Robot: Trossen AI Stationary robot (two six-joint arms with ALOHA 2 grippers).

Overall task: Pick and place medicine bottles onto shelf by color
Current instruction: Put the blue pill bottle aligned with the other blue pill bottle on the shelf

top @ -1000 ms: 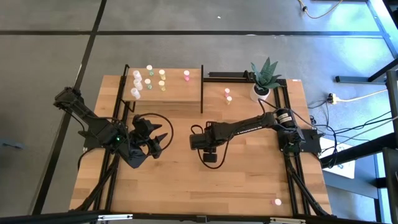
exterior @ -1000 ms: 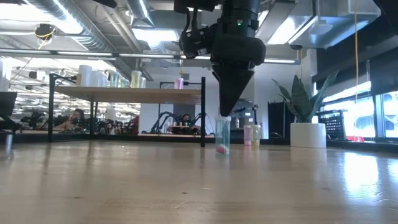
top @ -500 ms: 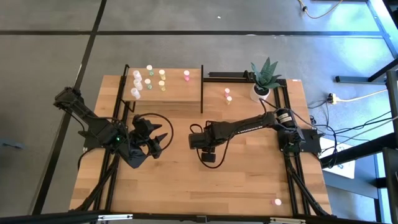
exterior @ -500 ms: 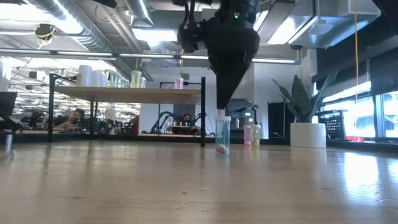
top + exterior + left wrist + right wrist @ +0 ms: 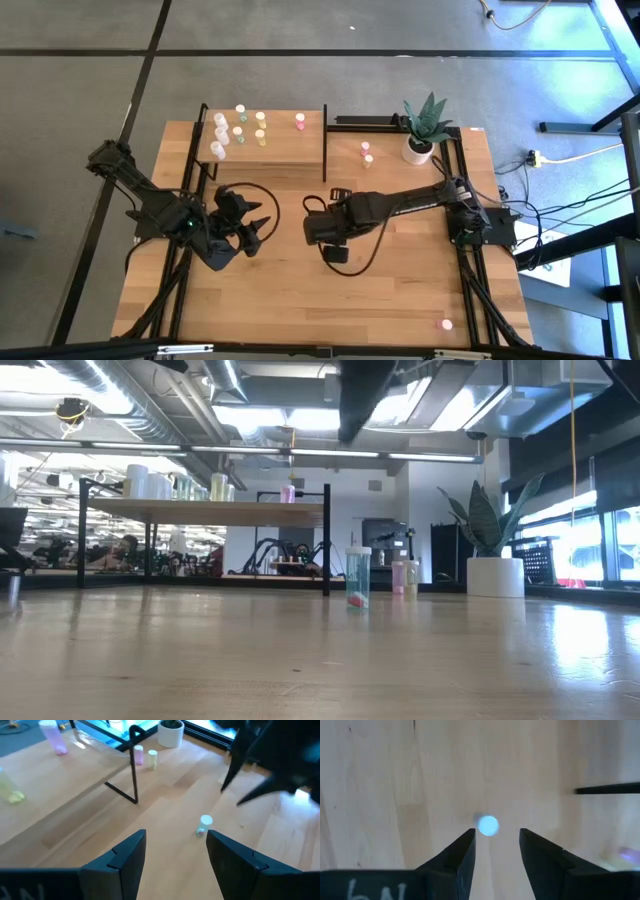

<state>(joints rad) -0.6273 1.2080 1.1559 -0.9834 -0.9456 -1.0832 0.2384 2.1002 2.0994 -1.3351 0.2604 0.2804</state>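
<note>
A small clear medicine bottle (image 5: 357, 577) with a pale cap and pink at its foot stands upright on its base on the tabletop. My right gripper (image 5: 350, 425) hangs open high above it, fingers pointing down. In the right wrist view the bottle's cap (image 5: 488, 825) shows far below, between the fingertips (image 5: 496, 842). My left gripper (image 5: 175, 855) waits open at the table's left, aimed toward the bottle (image 5: 204, 825). The shelf (image 5: 290, 150) at the far left carries several bottles (image 5: 240, 128), with a pink one (image 5: 300, 120) set apart.
Two more bottles (image 5: 367, 152) stand on the table beside a potted plant (image 5: 423, 135) at the far right. A pink-topped bottle (image 5: 447, 324) sits near the front right corner. Black shelf posts (image 5: 325, 150) rise beside the shelf.
My right gripper has risen straight up from the bottle's cap, almost out of the low view. The bottle has stayed upright on the table where it was.
</note>
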